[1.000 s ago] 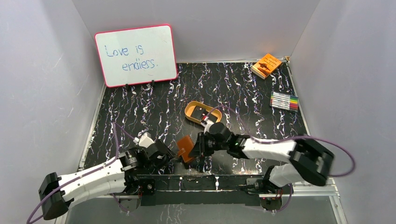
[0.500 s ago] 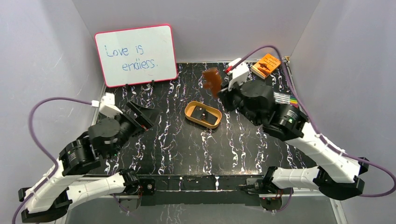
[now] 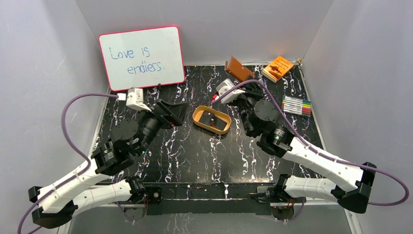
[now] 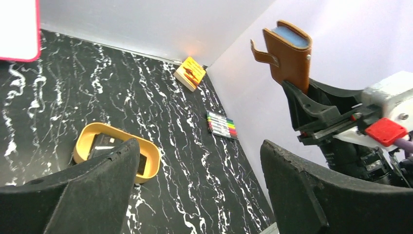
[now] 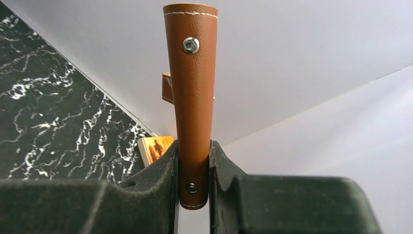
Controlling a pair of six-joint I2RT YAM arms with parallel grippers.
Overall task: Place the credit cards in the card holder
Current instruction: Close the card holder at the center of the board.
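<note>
My right gripper (image 3: 245, 79) is shut on the lower end of the reddish-brown card holder (image 3: 237, 68) and holds it upright, high over the back of the table. In the right wrist view the card holder (image 5: 192, 92) stands pinched between the fingertips of the right gripper (image 5: 193, 158). From the left wrist, the card holder (image 4: 288, 56) shows a pale blue card (image 4: 292, 37) in its top slot. A black card (image 4: 104, 145) lies in the tan tray (image 4: 148, 163). My left gripper (image 4: 198, 146) is open and empty, raised left of the tray (image 3: 220, 127).
A whiteboard (image 3: 141, 57) leans at the back left. An orange booklet (image 3: 277, 68) lies in the back right corner, with a row of coloured markers (image 3: 296, 105) near the right wall. Grey walls close in three sides.
Both arms have lifted from the front edge. The right gripper carried the card holder up and to the back. The left gripper opened wide and moved up beside the tray.
</note>
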